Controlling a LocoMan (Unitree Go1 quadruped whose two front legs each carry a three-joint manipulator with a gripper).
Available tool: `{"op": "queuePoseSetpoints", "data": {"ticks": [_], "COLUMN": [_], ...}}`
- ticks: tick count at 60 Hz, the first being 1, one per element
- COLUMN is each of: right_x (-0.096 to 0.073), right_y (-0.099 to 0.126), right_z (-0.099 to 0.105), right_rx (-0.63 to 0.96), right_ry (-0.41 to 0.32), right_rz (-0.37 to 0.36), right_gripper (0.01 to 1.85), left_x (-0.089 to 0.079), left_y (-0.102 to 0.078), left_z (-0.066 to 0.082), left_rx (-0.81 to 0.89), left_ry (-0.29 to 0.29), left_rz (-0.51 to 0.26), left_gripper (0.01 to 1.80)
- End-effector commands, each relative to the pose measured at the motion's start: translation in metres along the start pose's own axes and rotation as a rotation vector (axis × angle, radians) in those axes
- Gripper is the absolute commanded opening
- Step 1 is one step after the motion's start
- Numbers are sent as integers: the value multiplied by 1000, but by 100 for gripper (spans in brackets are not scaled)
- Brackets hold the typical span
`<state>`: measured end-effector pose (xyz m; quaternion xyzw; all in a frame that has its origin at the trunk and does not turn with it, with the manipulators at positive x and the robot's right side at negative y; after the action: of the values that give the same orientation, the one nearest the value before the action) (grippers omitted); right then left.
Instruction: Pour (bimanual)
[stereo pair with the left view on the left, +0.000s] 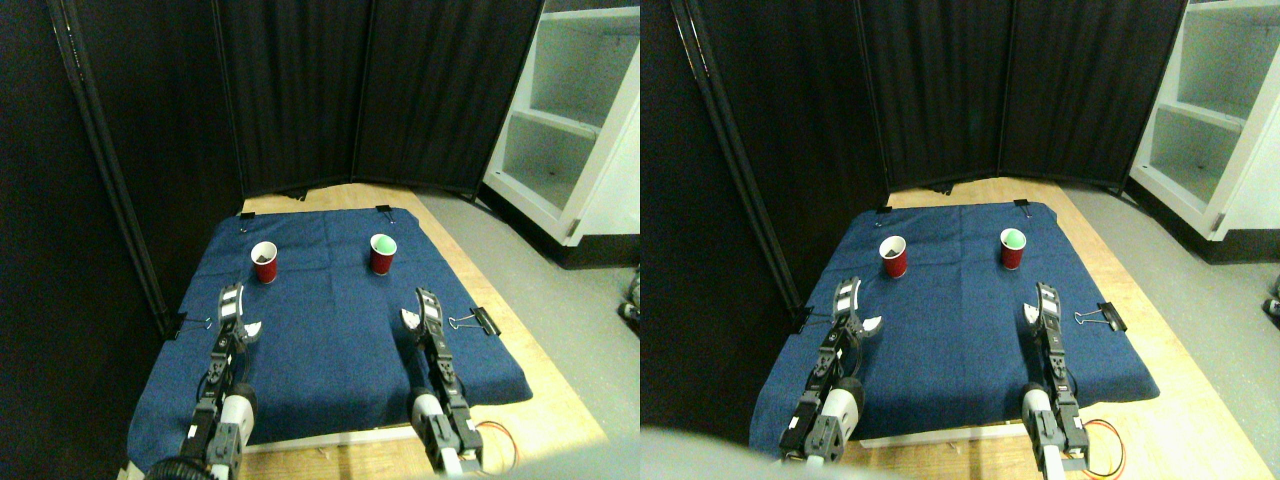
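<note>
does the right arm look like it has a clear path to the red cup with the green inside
Probably yes. The right gripper sits short of the green-lined cup, roughly in line with it, with only bare blue cloth between them. The other cup stands well off to the left.

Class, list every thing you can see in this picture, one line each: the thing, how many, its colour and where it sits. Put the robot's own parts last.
Left cup: one, red, dark contents, far left of the cloth.
Right cup: one, red, green inside, far right of the cloth.
Cloth: one, blue, spread over the board.
Board: one, pale wood, under the cloth.
Binder clips: several, black, at the cloth's edges.
Curtain: one, black, hanging, behind the board.
Shelf unit: one, white, back right.
Left tool: one, dark, near the left cup, touching nothing.
Right tool: one, dark, near the right cup, touching nothing.
</note>
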<state>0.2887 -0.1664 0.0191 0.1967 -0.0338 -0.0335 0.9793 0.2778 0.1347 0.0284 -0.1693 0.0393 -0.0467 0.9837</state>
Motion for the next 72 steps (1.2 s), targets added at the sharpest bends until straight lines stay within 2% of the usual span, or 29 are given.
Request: {"op": "queuePoseSetpoints", "data": {"ticks": [1,8,14,17,19,26,29,34,44,53,56,63,65,72], "right_x": [8,18,22,25,26,31,34,43,61,74,79,84,87,92], "right_y": [7,7,8,8,8,9,9,8,4,1,1,1,2,5], "right_z": [8,14,17,18,20,22,23,22,16,10,8,6,4,-1], "right_rx": [21,94,154,218,285,396,450,518,738,818,860,878,914,981], "right_ry": [-54,-64,-67,-71,-56,-52,-51,-66,-83,-91,-93,-75,-63,-51], "right_rz": [8,-28,-29,-33,-64,-68,-102,-139,-232,-258,-276,-282,-285,-312], "right_gripper": [45,49,48,49,50,54,55,58,62,63,65,73,77,85], "left_x": [7,15,18,19,21,28,34,43,61,77,82,90,94,98], "left_y": [-5,-6,-7,-8,-8,-5,-2,1,13,25,27,32,33,32], "left_z": [4,8,13,17,19,20,20,18,12,3,0,-6,-10,-16], "left_rx": [-29,-83,-120,-142,-161,-225,-276,-458,-646,-737,-780,-852,-902,-944], "left_ry": [-30,-38,-43,-48,-51,-62,-69,-85,-131,-167,-195,-223,-231,-240], "left_rz": [3,32,50,69,83,132,153,233,308,373,400,433,453,477], "left_gripper": [70,70,68,69,69,71,73,75,75,82,76,76,84,88]}}
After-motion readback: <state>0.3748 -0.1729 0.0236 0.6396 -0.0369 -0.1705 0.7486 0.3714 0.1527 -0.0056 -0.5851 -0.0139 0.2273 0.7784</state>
